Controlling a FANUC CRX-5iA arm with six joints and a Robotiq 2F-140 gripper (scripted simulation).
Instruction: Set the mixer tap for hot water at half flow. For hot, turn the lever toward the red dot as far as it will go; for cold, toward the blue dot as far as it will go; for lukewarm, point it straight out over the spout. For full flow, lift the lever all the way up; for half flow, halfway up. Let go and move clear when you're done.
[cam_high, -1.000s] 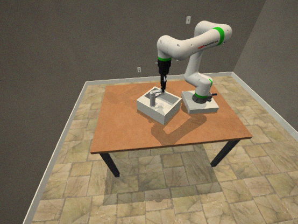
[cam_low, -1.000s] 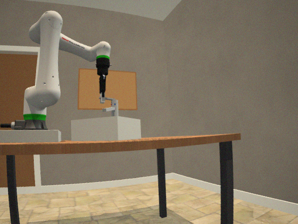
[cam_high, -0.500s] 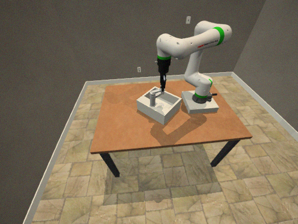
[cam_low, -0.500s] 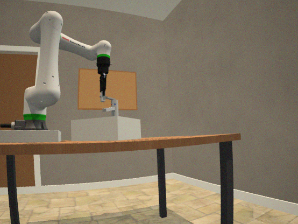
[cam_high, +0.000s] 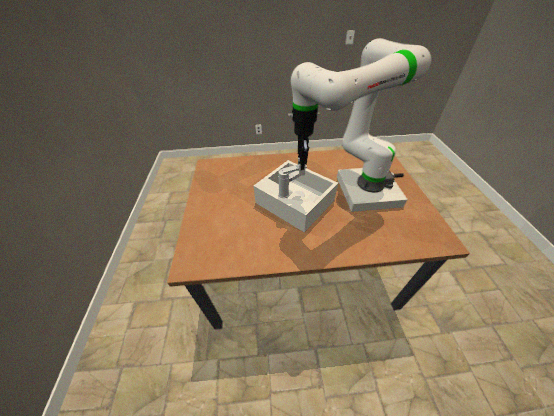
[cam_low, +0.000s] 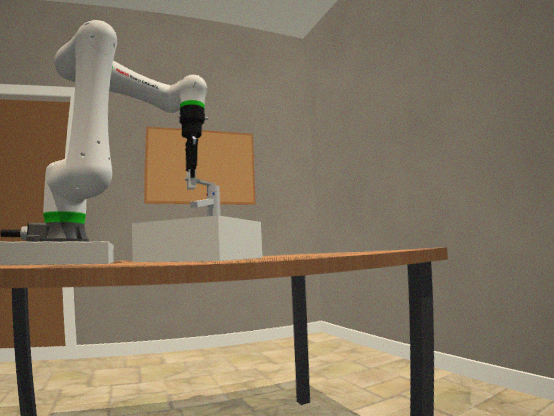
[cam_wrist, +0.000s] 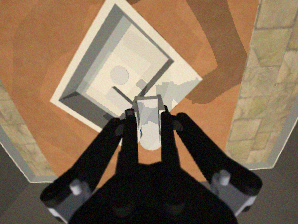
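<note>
A grey mixer tap (cam_high: 283, 187) (cam_low: 216, 201) stands on the rim of a white square sink (cam_high: 280, 207) (cam_low: 197, 237) (cam_wrist: 79, 57) on the wooden table (cam_high: 240, 240) (cam_low: 300, 262). Its spout (cam_low: 200, 203) reaches out over the basin. The lever (cam_high: 292, 170) (cam_low: 204, 184) (cam_wrist: 148, 107) slopes up from the tap's top. No blue dot shows on the tap body in the exterior view. My gripper (cam_high: 301, 167) (cam_low: 190, 181) (cam_wrist: 148, 102) points straight down and is shut on the lever's free end. The red dot is hidden.
The robot's white base block (cam_high: 372, 197) (cam_low: 55, 250) stands on the table right beside the sink. The basin has a round drain (cam_wrist: 119, 76). Table edges run close by in the wrist view, with tiled floor (cam_wrist: 260, 100) beyond them.
</note>
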